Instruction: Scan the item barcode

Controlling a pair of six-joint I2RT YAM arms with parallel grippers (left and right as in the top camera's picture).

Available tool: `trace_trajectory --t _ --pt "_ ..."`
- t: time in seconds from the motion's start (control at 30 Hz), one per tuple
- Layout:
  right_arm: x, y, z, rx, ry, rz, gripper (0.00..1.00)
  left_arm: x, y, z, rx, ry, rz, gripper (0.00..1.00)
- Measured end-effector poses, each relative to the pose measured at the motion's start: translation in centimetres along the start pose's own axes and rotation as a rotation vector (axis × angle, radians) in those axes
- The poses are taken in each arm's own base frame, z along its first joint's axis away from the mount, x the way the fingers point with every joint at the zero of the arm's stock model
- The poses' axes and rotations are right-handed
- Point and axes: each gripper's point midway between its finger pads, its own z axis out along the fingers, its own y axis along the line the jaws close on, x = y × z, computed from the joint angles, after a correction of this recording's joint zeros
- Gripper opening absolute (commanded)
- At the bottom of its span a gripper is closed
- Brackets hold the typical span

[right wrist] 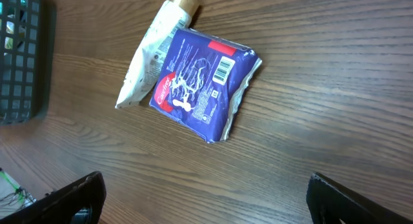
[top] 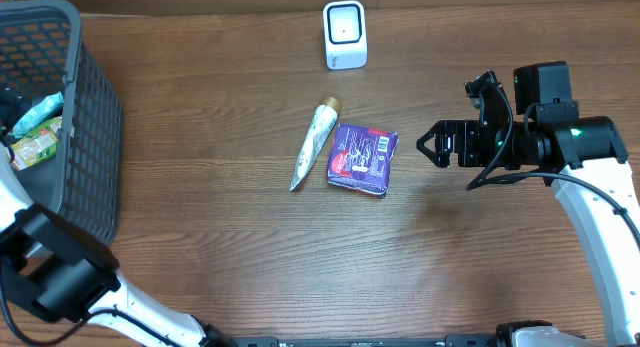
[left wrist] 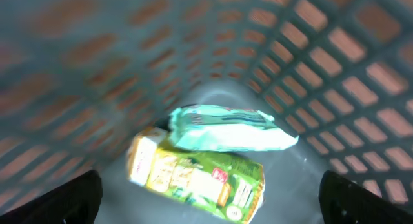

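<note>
Where the bench (top: pixel 250 247) reaches its left edge, a dark grey mesh basket (top: pixel 95 107) stands. The left arm reaches down into it from the near corner. In the left wrist view the left claw (left wrist: pixel 216 201) hangs inside the basket with its fingertips (left wrist: pixel 71 198) spread wide at the lower corners of the frame. Nothing is held between them. Below it on the basket floor, a pale teal packet (left wrist: pixel 226 128) lies across a green and yellow carton (left wrist: pixel 193 179), touching it.

Further right, near the middle of the bench, a white tube with a gold cap (top: pixel 313 144) lies flat and slanted. Its cap points to the far side and its crimped end to the near side. Just beside it on the right is the purple packet (top: pixel 362 157), also lying flat. It meets the tube near the cap end in the right wrist view. The packet's barcode (right wrist: pixel 221 70) faces up, printed on a white patch toward its far right corner. Beyond these two, well apart at the far edge, a small white scanner (top: pixel 345 34) stands upright.

To the right, the right claw (top: pixel 428 145) hovers clear of the purple packet. Its fingers are apart and empty and it touches nothing.
</note>
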Motion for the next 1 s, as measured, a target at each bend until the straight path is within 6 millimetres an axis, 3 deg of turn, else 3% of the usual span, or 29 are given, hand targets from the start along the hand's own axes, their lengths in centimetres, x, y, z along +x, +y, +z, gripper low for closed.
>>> trace_trajectory --t 0.27,0.4,0.63,0.8,1.0 --pt "0.2 0.0 0.0 0.001 0.01 0.006 1.0 4.1 -1.5 6.1 0.051 0.089 0.196 0.94" --pt "0.3 0.0 0.0 0.002 0.011 0.007 1.0 6.0 -1.7 7.9 0.058 0.132 0.254 0.95" --pt "0.5 -0.1 0.0 0.003 0.021 0.012 1.0 6.5 -2.3 8.3 0.074 0.136 0.384 0.96" --pt "0.6 -0.1 0.0 0.003 0.023 0.013 1.0 7.7 -2.3 8.5 0.083 0.176 0.458 0.87" --pt "0.6 -0.1 0.0 0.003 0.023 0.013 1.0 8.8 -2.2 8.5 0.089 0.218 0.484 0.84"
